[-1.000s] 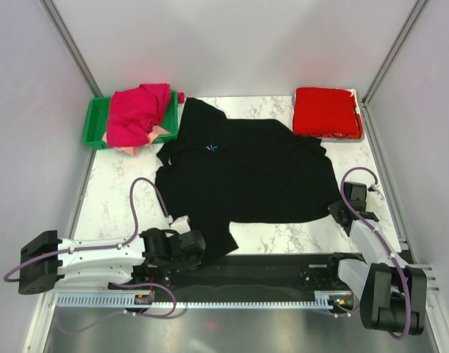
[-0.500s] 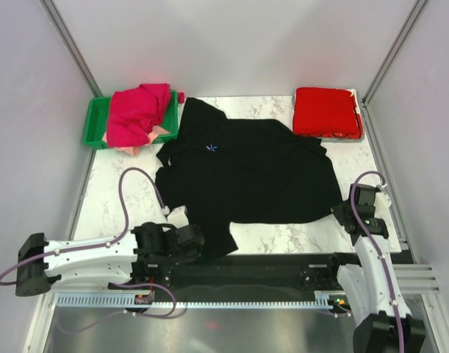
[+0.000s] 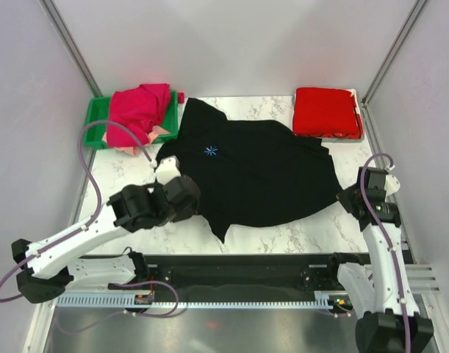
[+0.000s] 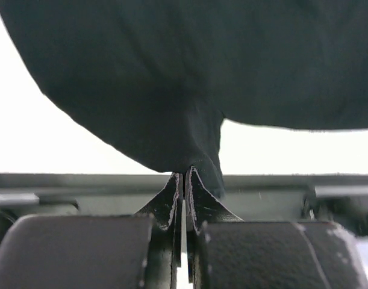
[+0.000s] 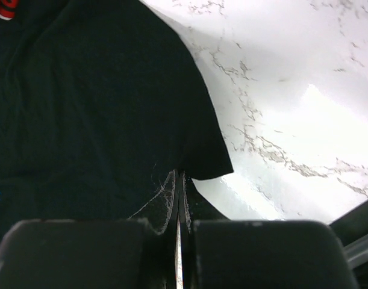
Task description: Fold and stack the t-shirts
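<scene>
A large black t-shirt (image 3: 253, 173) with a small light-blue starburst logo (image 3: 212, 151) lies spread over the middle of the marble table. My left gripper (image 3: 181, 193) is shut on the shirt's left edge and holds it lifted; in the left wrist view the black cloth (image 4: 190, 90) hangs from the pinched fingertips (image 4: 185, 176). My right gripper (image 3: 350, 198) is shut on the shirt's right corner (image 5: 190, 162), raised over the table. A folded red t-shirt (image 3: 325, 112) lies at the back right. Magenta (image 3: 136, 110) and peach (image 3: 128, 149) tees are heaped in a green bin.
The green plastic bin (image 3: 95, 121) stands at the back left against the left wall. Bare marble table (image 3: 121, 184) shows left of the black shirt and along the front (image 3: 297, 235). A black rail (image 3: 246, 268) runs along the near edge. Enclosure walls close in both sides.
My left gripper has lifted from the near edge and carried the shirt's lower left part up and away from me. The right gripper has moved up with its corner.
</scene>
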### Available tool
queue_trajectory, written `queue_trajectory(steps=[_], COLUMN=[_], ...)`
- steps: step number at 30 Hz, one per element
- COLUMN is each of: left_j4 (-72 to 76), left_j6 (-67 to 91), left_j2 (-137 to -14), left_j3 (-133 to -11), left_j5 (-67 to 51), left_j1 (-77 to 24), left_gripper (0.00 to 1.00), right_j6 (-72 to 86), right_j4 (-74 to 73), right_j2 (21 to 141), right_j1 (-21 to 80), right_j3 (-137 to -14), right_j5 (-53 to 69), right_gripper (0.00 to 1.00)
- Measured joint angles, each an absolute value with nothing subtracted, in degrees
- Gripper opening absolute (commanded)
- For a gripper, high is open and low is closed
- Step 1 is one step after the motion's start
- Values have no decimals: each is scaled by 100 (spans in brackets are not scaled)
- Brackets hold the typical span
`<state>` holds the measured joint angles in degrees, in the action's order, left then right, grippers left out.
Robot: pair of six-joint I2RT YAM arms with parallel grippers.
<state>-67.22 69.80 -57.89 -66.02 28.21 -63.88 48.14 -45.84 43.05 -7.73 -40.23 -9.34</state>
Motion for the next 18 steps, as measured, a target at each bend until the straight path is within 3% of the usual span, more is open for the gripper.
queue_trajectory(steps=[9, 18], left_j4=[-6042, -5242], left_j6=[4766, 3398], left_j2=[-7024, -8746], left_j3=[-7546, -8488], left_j5=[2521, 1885], left_j1=[-4167, -2836], left_gripper=[2, 2], right_j6=[4530, 4390], right_j4=[-3833, -3085], right_j2=[6049, 7688], right_j1=[-775, -773], right_j3=[-4445, -5175], right_j5=[-799, -884], right_gripper=[0, 0])
